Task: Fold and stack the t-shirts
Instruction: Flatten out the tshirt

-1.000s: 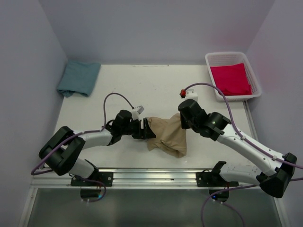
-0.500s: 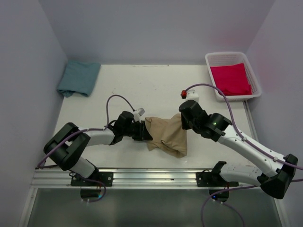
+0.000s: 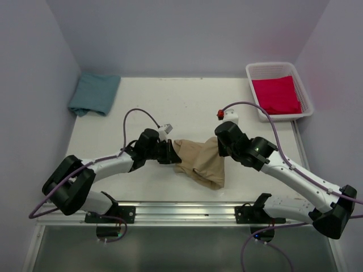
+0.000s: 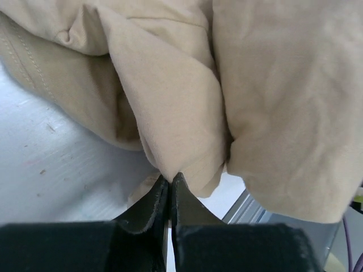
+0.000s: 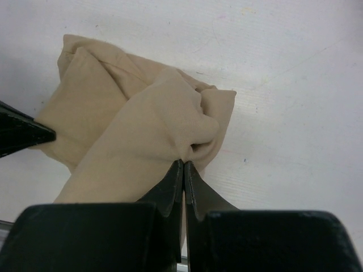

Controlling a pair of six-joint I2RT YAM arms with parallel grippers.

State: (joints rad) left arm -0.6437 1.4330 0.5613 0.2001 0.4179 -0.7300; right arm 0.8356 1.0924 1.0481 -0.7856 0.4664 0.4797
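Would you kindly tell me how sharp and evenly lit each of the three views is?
Top external: soft, even light, red t-shirt tinting the wall pink. Left wrist: tan t-shirt close, blurring at the right edge. Right wrist: cloth crisp, black fingers featureless.

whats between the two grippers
The bunched tan t-shirt fills that stretch, pinched by the left gripper and the right gripper; the top view shows it.

Left fingers (image 4: 148,209) pinch bunched tan t-shirt (image 4: 272,102) fold over table (image 4: 57,170).
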